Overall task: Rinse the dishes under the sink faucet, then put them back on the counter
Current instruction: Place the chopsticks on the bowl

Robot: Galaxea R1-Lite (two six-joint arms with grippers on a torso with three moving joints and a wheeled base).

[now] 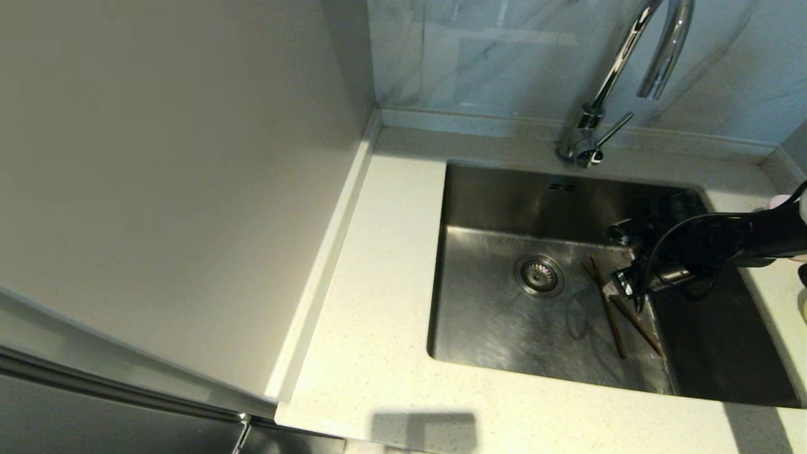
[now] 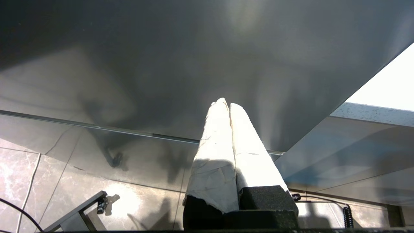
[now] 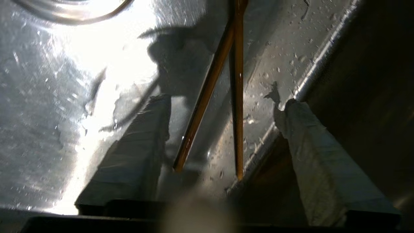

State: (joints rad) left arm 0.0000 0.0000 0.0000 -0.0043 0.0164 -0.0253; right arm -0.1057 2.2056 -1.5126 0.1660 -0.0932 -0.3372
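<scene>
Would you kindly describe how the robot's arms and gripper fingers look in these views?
The right arm is glossy black with thin black cables looping beside its wrist. Both the right gripper and the left gripper have long, tapering fingers wrapped in whitish cloth-like tape, mounted on black blocks.

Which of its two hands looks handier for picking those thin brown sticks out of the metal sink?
Probably the right hand: it hangs open inside the square steel sink, fingers either side of the thin brown wooden chopsticks lying on its floor. The left hand is shut, parked elsewhere beside a grey panel.
</scene>
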